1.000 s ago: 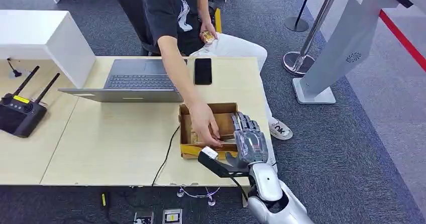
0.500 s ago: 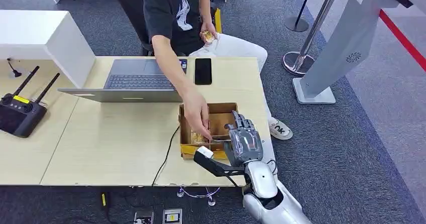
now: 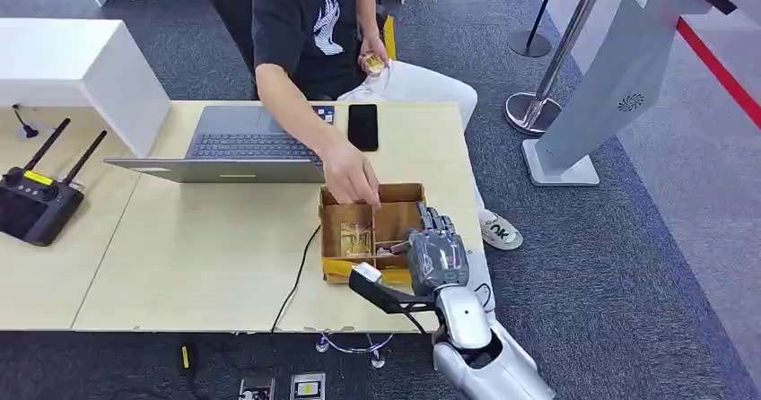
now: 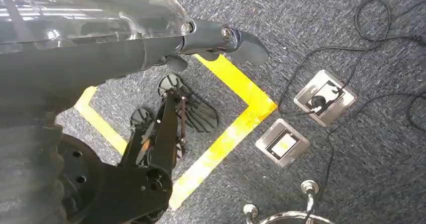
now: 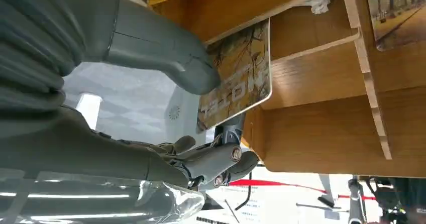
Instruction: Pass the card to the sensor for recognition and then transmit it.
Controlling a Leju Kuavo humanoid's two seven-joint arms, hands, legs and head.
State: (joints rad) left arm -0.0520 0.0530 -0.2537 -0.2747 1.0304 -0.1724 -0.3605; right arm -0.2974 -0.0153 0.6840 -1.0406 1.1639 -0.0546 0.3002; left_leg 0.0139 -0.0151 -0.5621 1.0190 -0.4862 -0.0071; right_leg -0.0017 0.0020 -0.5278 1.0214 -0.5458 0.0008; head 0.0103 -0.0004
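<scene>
Right hand: at near-right edge of the cardboard box, back of hand up. Wrist view shows thumb pressed on the face of a card, a darker finger behind it; card pinched between them. Card yellow-brown w/ printed picture and lettering, its far end inside the wooden box by a divider.

Left hand: seen in its wrist view, over grey carpet. Fingers look extended w/ nothing in them, but most of the hand is out of frame, so cannot tell how far open.

Box: open-top, on the table, front-right area, split into compartments. A second card w/ tree picture lies in the left compartment.

Person: seated at far side of table, black T-shirt, one arm reaching over; person's hand above the box's far-left corner, not touching robot's hand. Other hand holds a small item at the lap, too small to ID.

Other items on table: laptop, open; phone, black, beside laptop; black controller w/ two antennas, far left; white box, back left.

Floor: white kiosk stand, stanchion base, yellow floor tape, two floor sockets w/ cables.
</scene>
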